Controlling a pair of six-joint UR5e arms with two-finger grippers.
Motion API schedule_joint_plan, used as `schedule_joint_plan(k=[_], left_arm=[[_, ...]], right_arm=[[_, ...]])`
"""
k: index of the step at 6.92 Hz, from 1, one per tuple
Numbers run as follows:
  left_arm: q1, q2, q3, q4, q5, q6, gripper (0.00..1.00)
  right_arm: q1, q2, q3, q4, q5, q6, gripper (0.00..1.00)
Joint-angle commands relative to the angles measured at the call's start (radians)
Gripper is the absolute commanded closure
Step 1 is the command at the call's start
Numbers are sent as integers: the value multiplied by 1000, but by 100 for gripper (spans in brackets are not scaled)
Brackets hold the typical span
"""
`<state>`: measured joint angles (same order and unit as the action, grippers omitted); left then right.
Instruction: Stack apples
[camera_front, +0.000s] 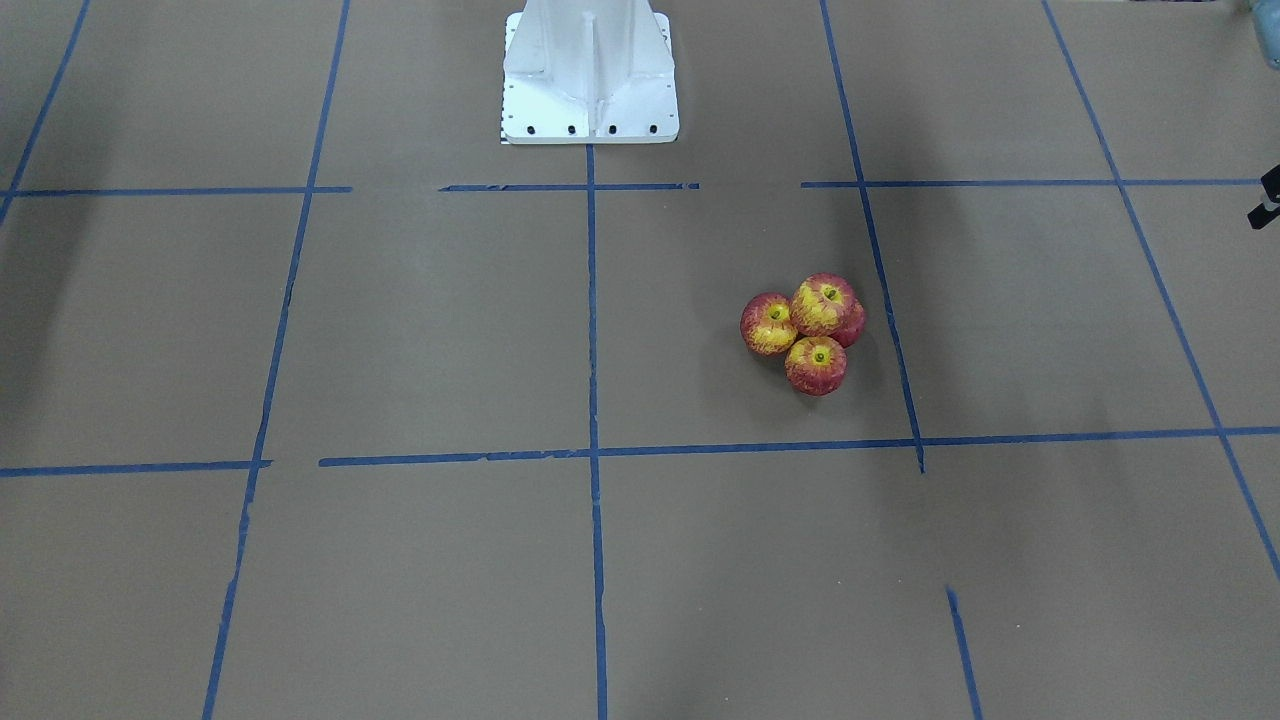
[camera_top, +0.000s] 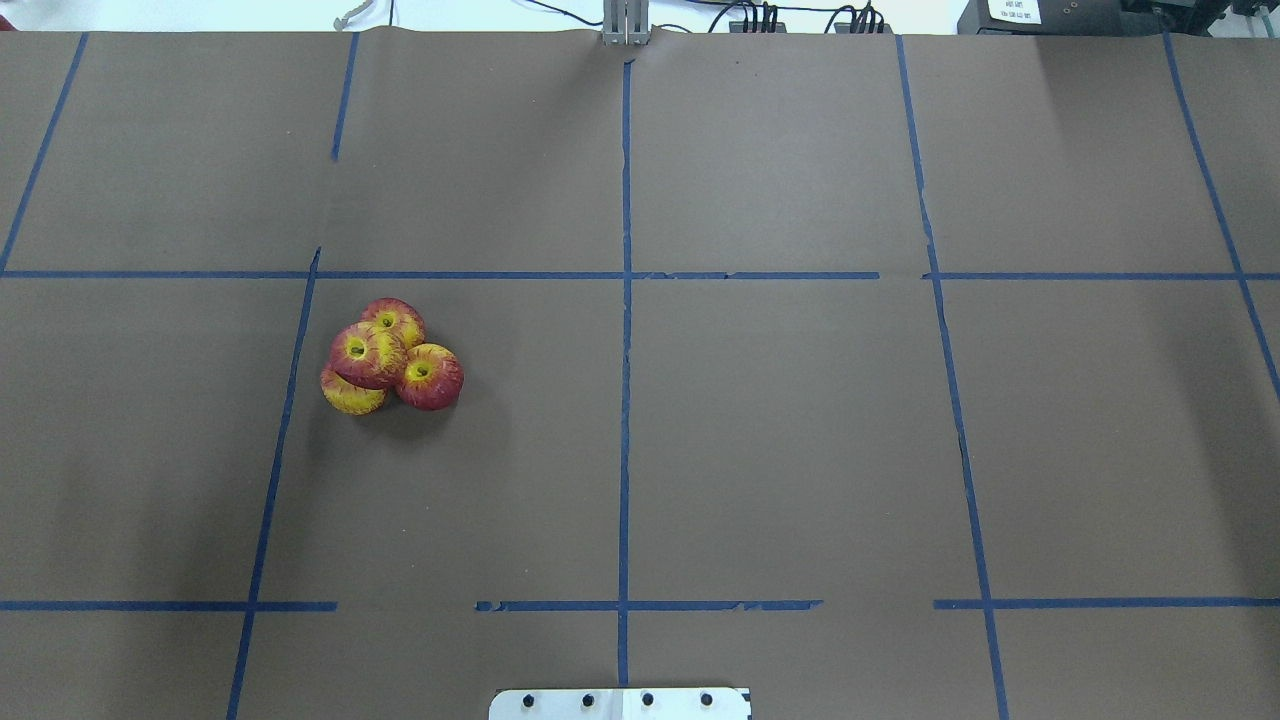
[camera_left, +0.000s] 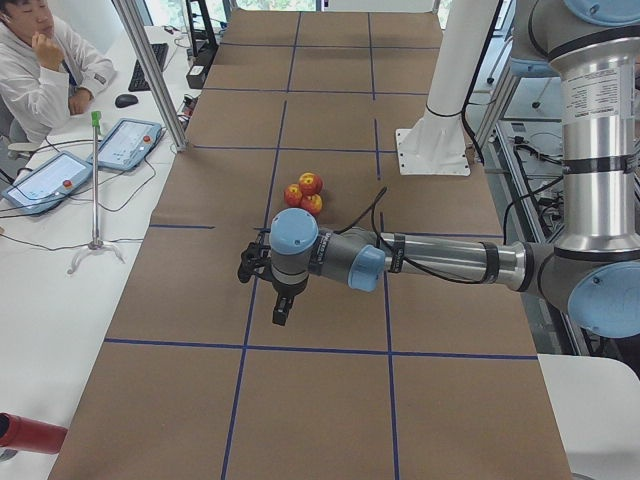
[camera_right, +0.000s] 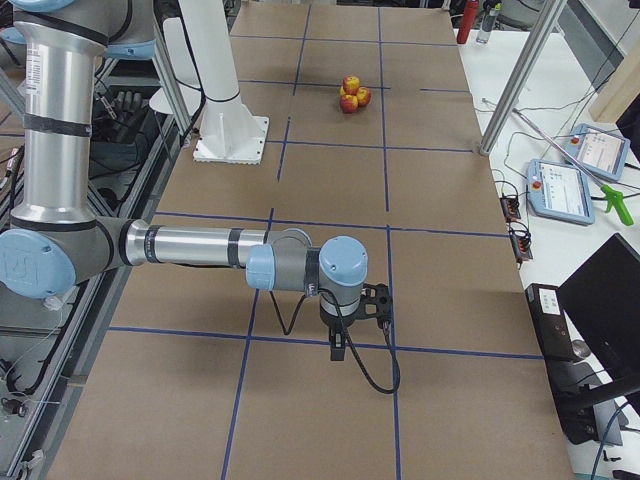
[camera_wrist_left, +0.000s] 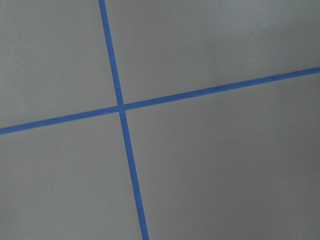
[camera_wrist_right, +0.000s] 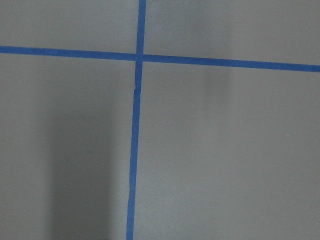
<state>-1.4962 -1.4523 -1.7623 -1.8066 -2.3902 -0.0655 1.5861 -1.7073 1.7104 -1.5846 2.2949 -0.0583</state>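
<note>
Four red-and-yellow toy apples (camera_front: 816, 365) sit in one pile on the brown table. Three touch each other on the table and one apple (camera_front: 824, 303) rests on top of them. The pile also shows in the overhead view (camera_top: 365, 355), on the robot's left half. It shows small in the left side view (camera_left: 305, 193) and in the right side view (camera_right: 351, 93). My left gripper (camera_left: 255, 265) hangs over bare table, well away from the pile. My right gripper (camera_right: 375, 302) hangs far away at the other end. I cannot tell whether either is open or shut. Both wrist views show only table.
The white arm pedestal (camera_front: 590, 80) stands at the robot's edge of the table. Blue tape lines (camera_top: 625, 400) divide the brown surface into squares. A seated operator (camera_left: 40, 70) and tablets (camera_left: 125, 143) are beside the table's far long edge. A thin stand (camera_left: 95, 180) stands there too.
</note>
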Motion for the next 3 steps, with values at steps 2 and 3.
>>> schedule_joint_plan(k=[2, 3], left_arm=[[-44, -14, 18, 7, 14, 3, 0], [-44, -10, 29, 10, 41, 3, 0]], right_arm=[[0, 0, 0, 0, 0, 0, 0], [0, 0, 0, 0, 0, 0, 0]])
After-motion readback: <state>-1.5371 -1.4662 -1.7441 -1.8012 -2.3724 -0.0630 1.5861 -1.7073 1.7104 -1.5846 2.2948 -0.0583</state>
